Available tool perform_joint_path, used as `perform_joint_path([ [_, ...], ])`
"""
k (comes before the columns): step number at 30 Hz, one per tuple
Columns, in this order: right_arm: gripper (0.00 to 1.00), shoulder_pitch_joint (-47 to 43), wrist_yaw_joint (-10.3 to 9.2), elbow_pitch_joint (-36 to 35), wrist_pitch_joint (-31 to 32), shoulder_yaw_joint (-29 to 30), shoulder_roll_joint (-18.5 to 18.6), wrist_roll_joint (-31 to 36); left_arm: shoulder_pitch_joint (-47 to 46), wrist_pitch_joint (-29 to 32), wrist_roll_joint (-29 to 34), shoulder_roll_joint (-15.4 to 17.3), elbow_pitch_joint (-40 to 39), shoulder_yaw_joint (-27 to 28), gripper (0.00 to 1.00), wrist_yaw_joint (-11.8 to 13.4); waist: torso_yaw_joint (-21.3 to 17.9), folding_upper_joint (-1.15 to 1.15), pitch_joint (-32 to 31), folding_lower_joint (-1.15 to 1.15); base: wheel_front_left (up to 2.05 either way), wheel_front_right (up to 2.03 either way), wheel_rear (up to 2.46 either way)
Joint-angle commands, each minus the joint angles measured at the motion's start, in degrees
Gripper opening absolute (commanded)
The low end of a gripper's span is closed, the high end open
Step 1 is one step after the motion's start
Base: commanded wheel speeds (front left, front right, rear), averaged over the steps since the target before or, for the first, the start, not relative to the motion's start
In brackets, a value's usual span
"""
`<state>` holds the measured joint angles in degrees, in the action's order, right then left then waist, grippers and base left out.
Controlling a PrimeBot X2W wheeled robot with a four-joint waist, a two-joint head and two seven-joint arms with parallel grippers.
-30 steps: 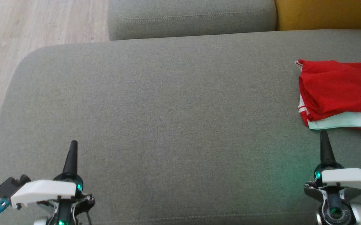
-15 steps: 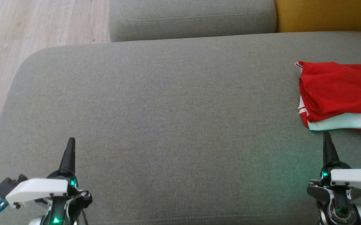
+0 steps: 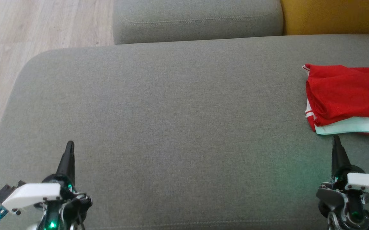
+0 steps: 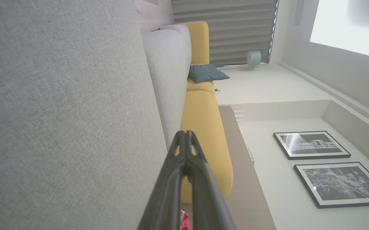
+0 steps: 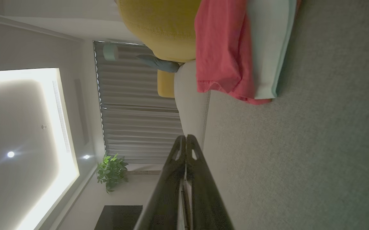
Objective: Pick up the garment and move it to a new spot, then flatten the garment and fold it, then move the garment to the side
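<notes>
Heads up on where things sit: the red jersey-type garment with the white trim and pale band (image 3: 344, 95) is lying in stacked layers way over at the right end of the wide grey fabric sofa seat (image 3: 178, 121), and part of it runs off the edge of the head view. It's a fairly compact bundle with the pale band along the side nearest you, though the top layer is rumpled. Honestly that fits two readings: a loosely heaped garment waiting to be carried to the open middle of the seat, or one that's folded and parked at the side. I can't call it from this. Your left gripper (image 3: 70, 144) is low over bare cushion on the far left, fingers clenched together with nothing in them. Your right gripper (image 3: 335, 138) is the same, pinched closed and empty, with its tip just short of the pale band. The right wrist view shows a gap between the tip and the cloth. Either way, my tip is to mind that right tip: a closed point dragged along the near hem would scrunch the layers. I'd also get the whole garment in frame before judging the fold.
</notes>
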<state>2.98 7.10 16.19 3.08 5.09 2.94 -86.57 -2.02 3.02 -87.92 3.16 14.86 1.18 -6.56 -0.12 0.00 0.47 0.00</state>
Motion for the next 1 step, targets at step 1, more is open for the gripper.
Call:
perform_joint_path([
  [1, 0.0, 3.0, 0.36, -2.21, 0.84, -0.71, 1.13, -2.15, -3.6, 0.61, -1.75, 1.11, -1.5, 2.51, 0.0, -0.57, 0.02, 0.0, -0.05, 0.0, 0.0, 0.0, 0.0],
])
